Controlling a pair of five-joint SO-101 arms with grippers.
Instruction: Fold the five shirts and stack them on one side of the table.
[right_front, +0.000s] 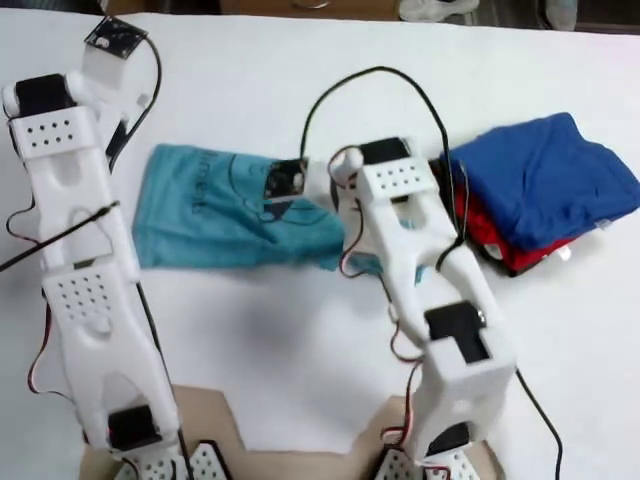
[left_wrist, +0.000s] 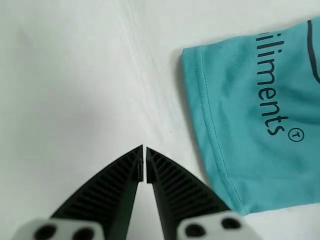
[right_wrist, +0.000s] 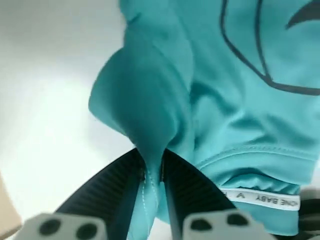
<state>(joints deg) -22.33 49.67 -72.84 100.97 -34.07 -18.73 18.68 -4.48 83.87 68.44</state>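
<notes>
The right pincer (right_wrist: 152, 172) is clenched on a bunched fold of the teal shirt (right_front: 200, 215), with the cloth pinched between its fingers close to the neck label. The rest of that shirt lies flat on the counter (right_front: 300, 330) and stretches away from this pincer toward the other one. The left pincer (left_wrist: 144, 148) is clenched on nothing. Its tips are together over bare counter, just beside the shirt's far edge but apart from it.

On the opposite side of the right pincer from the teal shirt sits the stack (right_front: 530, 200), near the right arm. It is a folded blue shirt (right_front: 545, 170) lying on a folded red shirt (right_front: 480, 228). What looks like a dark shirt lies beneath the red one.

I judge the task a little over half done. Three shirts look folded and piled, and the teal one looks to be the fourth, caught mid-fold. It already lies as a long band, so it likely needs another fold across its length before it is carried over the right arm's side onto the blue shirt. By the count of five, at most one more shirt would then remain to fold and stack.
</notes>
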